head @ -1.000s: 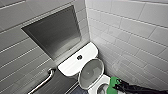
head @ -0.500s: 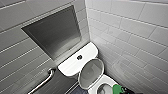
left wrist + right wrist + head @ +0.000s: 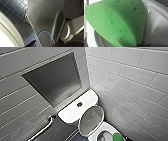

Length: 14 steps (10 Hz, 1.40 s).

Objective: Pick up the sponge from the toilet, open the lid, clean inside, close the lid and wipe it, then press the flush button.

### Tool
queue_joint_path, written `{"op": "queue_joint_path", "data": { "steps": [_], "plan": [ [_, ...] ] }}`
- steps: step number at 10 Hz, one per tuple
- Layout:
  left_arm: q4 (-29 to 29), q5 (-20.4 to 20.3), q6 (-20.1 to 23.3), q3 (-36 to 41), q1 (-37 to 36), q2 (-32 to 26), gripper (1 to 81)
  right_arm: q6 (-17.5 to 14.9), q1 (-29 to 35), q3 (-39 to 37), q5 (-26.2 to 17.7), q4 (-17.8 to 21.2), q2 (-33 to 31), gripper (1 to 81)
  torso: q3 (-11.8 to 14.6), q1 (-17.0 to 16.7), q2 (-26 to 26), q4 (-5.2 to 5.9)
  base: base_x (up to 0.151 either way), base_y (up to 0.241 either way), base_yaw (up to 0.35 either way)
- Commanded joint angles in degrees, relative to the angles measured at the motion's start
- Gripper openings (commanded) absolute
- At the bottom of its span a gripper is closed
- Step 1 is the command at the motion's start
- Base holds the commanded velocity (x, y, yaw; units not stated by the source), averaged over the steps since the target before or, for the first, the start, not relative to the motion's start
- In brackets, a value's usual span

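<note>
The toilet (image 3: 70, 114) stands in the room's corner with its lid (image 3: 90, 119) raised. The flush button (image 3: 79, 104) sits at the centre of the tank top. The sponge (image 3: 117, 137) is at the bowl's rim, close before the right wrist camera. I cannot tell whether the right claw grasps it, or whether the left claw is clenched.

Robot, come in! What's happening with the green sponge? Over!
Sponge at the bowl, close before right wrist camera. Lid up against tank. Flush button uncovered.
</note>
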Motion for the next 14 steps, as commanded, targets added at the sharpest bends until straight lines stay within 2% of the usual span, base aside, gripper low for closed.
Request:
{"op": "queue_joint_path", "data": {
  "steps": [1, 6, 11, 14],
  "plan": [
    [0.0, 3.4, 0.5, -0.5, 0.4, -0.7, 81.1, 1.3, 1.1, -0.6, -7.4, -0.2, -0.9, 1.0, 0.0, 0.0, 0.0, 0.00, 0.000, 0.000, 0.000],
    [-0.4, 3.4, 0.5, -0.3, 0.6, -1.0, 81.1, 1.3, 4.8, 1.0, -7.9, -2.0, -0.6, 1.0, 0.0, 0.0, 0.0, 0.00, 0.000, 0.000, 0.000],
    [-0.4, 3.4, 0.5, -0.3, 0.6, -1.1, 81.1, 1.4, 6.6, 0.4, -9.1, -1.9, -0.2, 1.0, 0.0, 0.0, 0.0, 0.00, -0.074, 0.000, 0.000],
    [-0.1, 3.4, 0.6, -0.3, 0.7, -0.9, 81.1, 1.8, 9.0, -0.7, -12.6, -1.5, -2.7, 1.0, 0.0, 0.0, 0.0, 0.00, -0.050, 0.000, 0.000]
  ]
}}
